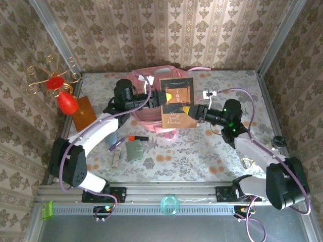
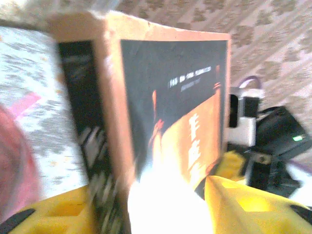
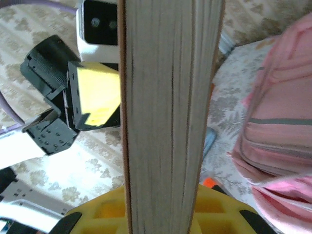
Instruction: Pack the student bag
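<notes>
The pink student bag (image 1: pixel 147 121) lies at the back middle of the table, and its pink fabric also shows in the wrist views (image 3: pixel 278 131) (image 2: pixel 12 161). A thick book (image 1: pixel 177 103) with a black and orange cover is held above it. My right gripper (image 1: pixel 191 111) is shut on the book's right edge, and the page block (image 3: pixel 168 97) rises between its yellow fingers (image 3: pixel 102 214). My left gripper (image 1: pixel 162 97) is at the book's left edge. Its jaws stand open round the blurred book (image 2: pixel 170 97), with a bright white gap at the right finger (image 2: pixel 243 204).
In front of the bag lie an orange marker (image 1: pixel 137 137), a grey-green wallet (image 1: pixel 134 150) and a silver pen (image 1: pixel 116 159). A red ornament (image 1: pixel 65 101), a gold wire stand (image 1: pixel 50 75) and a brown board (image 1: pixel 83 112) stand at the left. A teal ring (image 1: pixel 170 204) sits on the front rail.
</notes>
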You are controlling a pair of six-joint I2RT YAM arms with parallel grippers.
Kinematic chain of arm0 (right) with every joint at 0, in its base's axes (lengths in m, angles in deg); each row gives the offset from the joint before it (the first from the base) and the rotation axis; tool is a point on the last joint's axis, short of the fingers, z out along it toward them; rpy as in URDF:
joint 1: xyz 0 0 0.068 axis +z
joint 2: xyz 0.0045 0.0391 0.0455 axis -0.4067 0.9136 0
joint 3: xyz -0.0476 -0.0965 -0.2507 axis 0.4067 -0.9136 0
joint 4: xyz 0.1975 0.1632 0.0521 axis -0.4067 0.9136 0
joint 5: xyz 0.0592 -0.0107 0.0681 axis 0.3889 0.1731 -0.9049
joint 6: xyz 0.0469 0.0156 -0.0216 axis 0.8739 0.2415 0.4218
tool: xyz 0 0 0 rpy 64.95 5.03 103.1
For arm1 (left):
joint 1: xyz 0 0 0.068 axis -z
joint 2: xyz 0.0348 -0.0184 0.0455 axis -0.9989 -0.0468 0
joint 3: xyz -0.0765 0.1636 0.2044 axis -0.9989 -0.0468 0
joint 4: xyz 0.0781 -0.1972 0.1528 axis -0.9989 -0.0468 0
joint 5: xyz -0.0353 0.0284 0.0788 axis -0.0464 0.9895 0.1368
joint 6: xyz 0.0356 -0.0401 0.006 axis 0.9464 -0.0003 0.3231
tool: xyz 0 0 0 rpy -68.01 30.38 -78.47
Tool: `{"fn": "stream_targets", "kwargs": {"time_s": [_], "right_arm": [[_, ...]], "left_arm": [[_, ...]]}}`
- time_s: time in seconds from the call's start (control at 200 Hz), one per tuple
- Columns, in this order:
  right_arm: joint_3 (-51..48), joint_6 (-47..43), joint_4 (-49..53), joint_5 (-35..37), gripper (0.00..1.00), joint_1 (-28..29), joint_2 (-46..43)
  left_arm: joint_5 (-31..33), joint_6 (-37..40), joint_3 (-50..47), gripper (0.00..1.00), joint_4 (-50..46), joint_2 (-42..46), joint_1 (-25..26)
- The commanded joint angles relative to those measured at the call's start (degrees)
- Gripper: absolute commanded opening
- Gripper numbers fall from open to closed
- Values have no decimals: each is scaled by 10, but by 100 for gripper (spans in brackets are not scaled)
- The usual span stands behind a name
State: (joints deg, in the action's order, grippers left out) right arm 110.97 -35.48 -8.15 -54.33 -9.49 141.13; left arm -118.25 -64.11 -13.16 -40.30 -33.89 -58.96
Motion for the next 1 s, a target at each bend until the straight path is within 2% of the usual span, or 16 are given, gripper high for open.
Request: {"fn": "stream_targets", "kwargs": {"time_s": [0.0,0.08,0.21,0.44,0.655,0.755,0.995], "right_arm": [[28,-2,116,75,0,-49,-38],[25,-5,185,103,0,-89,-52],[17,-38,239,145,0,-112,-66],[17,-68,275,156,0,-129,-60],[5,-62,269,152,0,-145,-63],[1,-60,269,152,0,-147,-66],[-9,-51,266,147,0,-148,-71]], "left_arm": [[117,154,9,64,-173,7,-16],[222,272,41,68,-298,-16,-4],[302,366,113,69,-413,-88,1],[217,436,183,69,-457,-174,42],[249,473,239,67,-497,-238,80],[268,477,262,60,-512,-265,85],[248,469,277,21,-497,-269,83]]}}
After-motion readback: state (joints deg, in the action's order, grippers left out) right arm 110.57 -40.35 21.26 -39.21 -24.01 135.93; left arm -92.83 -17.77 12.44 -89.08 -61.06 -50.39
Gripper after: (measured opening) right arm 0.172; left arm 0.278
